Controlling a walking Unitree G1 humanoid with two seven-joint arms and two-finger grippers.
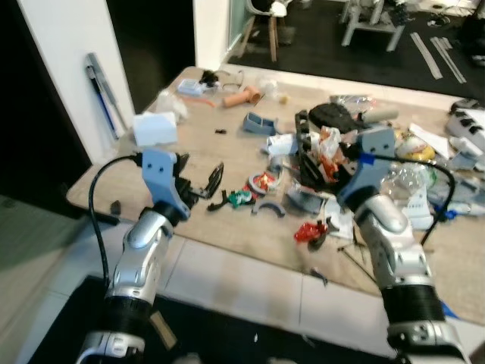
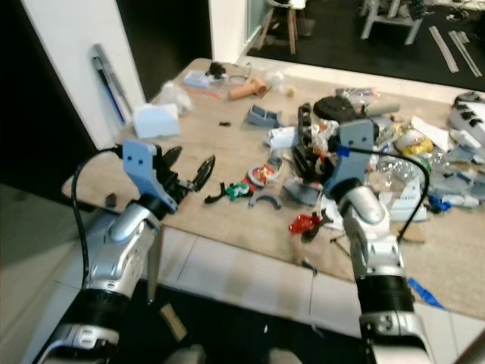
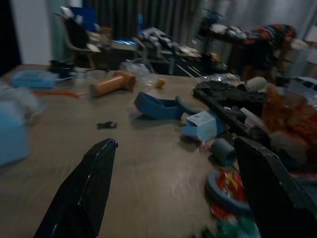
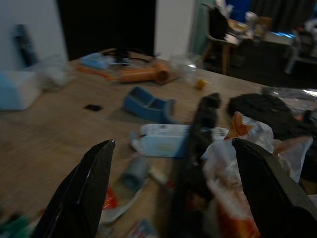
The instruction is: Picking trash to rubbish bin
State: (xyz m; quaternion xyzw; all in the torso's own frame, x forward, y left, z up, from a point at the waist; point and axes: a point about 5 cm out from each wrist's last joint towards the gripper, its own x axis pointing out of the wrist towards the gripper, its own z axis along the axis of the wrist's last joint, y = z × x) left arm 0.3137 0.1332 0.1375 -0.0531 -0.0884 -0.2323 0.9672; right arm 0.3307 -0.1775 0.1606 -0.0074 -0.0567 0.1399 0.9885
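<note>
While trash litters the table (image 1: pixel 227 227), left gripper (image 1: pixel 203 184) and right gripper (image 4: pixel 173 188) hover, jaws released.

Table (image 1: pixel 227 227) before me. On it: box (image 1: pixel 154 127) far left; my left gripper (image 1: pixel 203 184) in front of it; wrapper (image 1: pixel 263 181) centre; bag (image 1: pixel 329 148) right, before my right gripper (image 4: pixel 171 191).

Cluttered wooden table (image 1: pixel 227 144) — left gripper (image 1: pixel 206 184) fingers apart above it.

Chair (image 1: pixel 267 15) cut off at top, right wrist view foreground blurred
</note>
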